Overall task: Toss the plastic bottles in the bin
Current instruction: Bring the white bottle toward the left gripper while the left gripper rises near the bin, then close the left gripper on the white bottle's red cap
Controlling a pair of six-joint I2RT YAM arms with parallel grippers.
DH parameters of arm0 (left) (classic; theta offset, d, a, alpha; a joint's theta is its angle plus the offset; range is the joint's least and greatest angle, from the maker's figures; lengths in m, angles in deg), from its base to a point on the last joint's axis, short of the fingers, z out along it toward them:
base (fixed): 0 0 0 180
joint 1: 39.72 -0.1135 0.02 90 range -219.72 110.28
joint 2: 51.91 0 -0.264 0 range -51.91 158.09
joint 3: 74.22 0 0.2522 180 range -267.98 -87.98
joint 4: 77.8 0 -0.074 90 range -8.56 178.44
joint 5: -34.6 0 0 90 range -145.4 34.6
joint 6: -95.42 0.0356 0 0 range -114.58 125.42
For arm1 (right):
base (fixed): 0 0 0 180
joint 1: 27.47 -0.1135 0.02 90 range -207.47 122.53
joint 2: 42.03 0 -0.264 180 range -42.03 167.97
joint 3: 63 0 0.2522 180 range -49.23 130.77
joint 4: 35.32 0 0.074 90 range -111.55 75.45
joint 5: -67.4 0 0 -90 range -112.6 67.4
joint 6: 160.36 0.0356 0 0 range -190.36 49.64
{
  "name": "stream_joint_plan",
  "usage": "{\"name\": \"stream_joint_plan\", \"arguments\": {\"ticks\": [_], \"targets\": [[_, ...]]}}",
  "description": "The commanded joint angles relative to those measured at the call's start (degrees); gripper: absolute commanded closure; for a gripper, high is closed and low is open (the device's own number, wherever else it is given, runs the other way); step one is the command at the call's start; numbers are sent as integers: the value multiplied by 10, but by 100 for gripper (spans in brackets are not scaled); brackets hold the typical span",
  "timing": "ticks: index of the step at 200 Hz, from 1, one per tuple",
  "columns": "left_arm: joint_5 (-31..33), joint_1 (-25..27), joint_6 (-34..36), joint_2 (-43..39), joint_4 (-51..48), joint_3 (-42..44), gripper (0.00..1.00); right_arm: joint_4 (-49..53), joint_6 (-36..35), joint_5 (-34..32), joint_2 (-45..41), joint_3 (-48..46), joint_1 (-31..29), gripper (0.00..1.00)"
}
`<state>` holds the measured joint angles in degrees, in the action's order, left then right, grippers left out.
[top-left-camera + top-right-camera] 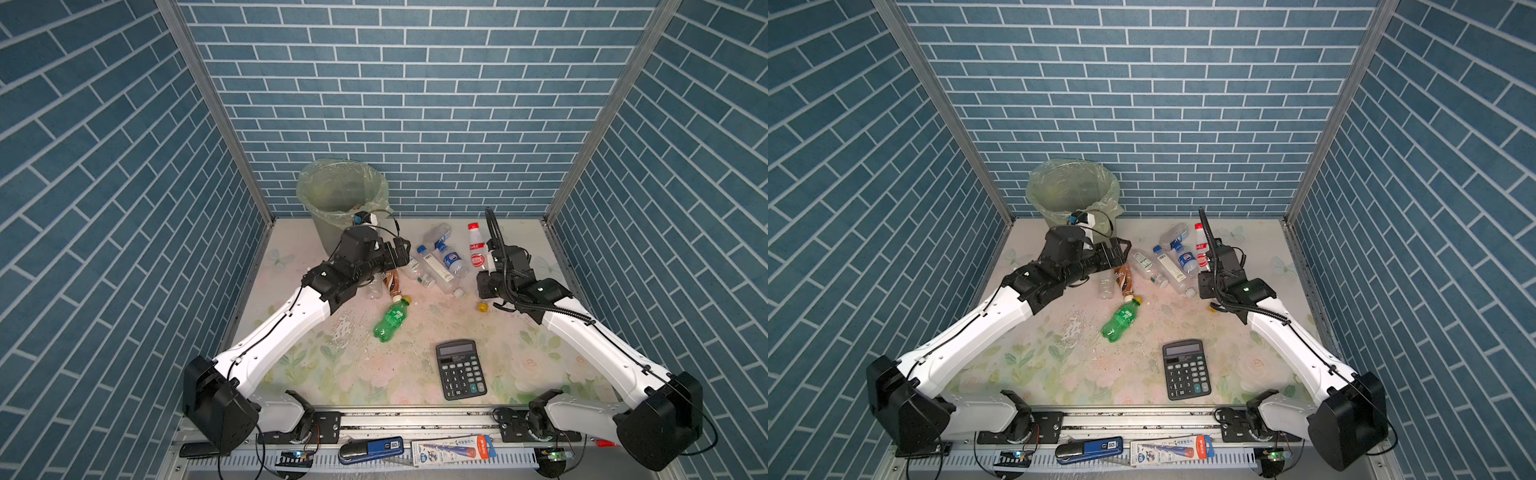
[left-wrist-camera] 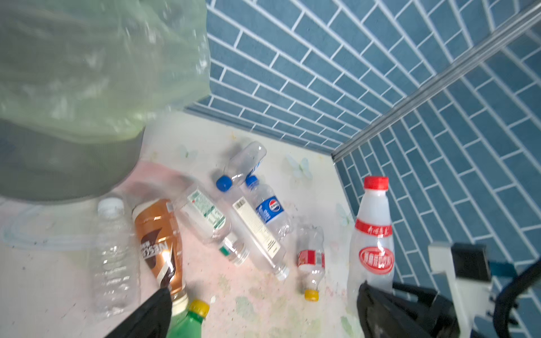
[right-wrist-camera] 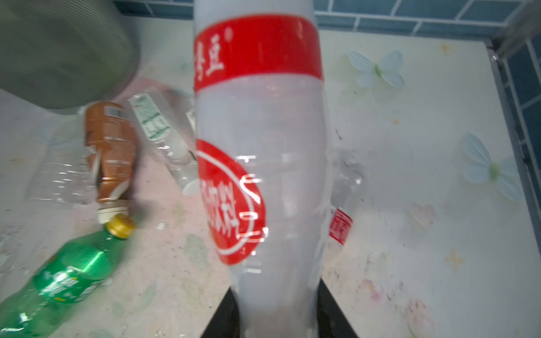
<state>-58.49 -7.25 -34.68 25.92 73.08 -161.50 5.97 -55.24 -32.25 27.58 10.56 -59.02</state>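
Right gripper (image 3: 278, 310) — jaws closed on the base of a white bottle (image 3: 260, 131), held upright. The right wrist view shows this grip; in both top views the arm hides only part of it.
Left gripper (image 2: 263, 319) — jaws spread wide, holding nothing, over a brown bottle (image 2: 159, 240), just beside the bin (image 1: 305, 187) at the back wall.
Small red-labelled bottle (image 2: 311, 257): whole in the left wrist view; in a top view only its yellow cap (image 1: 482, 307) shows.
Clear bottles (image 1: 436, 262), green bottle (image 1: 390, 321), calculator (image 1: 460, 369): lying on the table (image 1: 540, 365).
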Motion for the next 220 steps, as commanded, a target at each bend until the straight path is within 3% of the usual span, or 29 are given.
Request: {"name": "stream_joint_plan", "arguments": {"ticks": [1,35,95,141,182,220], "targets": [[-100,-51,-32,26,29,-46,1,-57,-46,19,14,50,-40,64],[-153,-58,-37,83,28,-125,1,-105,-65,33,58,90,-101,64],[-157,-58,-35,91,49,-111,2,-131,-80,56,138,147,-150,64],[-146,-58,-22,101,42,-111,21,-137,-82,77,160,171,-152,63],[-134,-58,-5,124,20,-139,26,-149,-94,90,167,177,-152,63],[-128,-58,1,133,16,-163,43,-157,-101,98,173,180,-152,63]]}}
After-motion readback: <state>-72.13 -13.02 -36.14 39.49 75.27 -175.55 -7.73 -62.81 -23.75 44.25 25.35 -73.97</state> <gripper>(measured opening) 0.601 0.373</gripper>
